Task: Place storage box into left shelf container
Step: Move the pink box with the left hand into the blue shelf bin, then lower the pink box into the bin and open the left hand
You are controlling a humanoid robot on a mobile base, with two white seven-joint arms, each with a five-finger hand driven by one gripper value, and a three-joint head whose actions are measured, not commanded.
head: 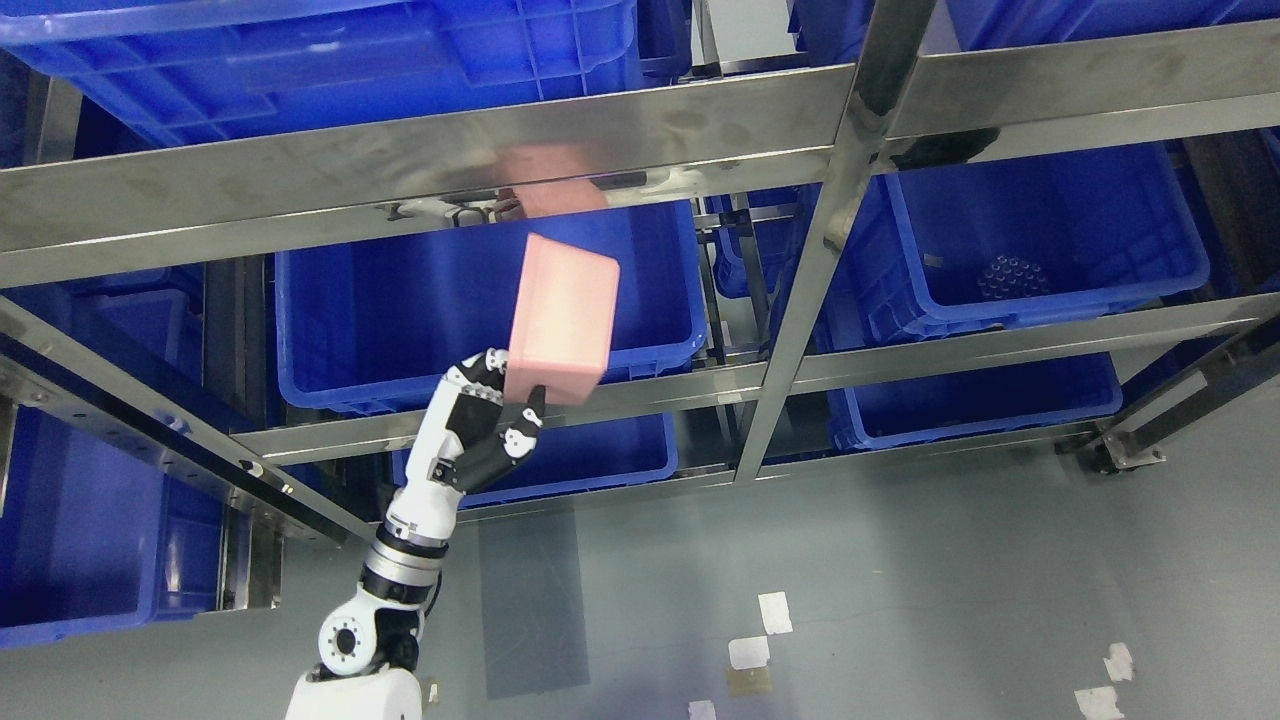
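Head view: left hand (487, 420) grips pink storage box (560, 318) from below.

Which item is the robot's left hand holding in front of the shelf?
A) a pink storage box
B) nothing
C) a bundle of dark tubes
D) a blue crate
A: the left hand grips the bottom edge of the pink storage box, raised before the blue container on the left of the shelf.

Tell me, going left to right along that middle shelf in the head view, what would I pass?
Left blue bin → pink storage box, held up in front of that bin by the left hand → upright steel post → right blue bin with a cluster of small dark tubes inside.
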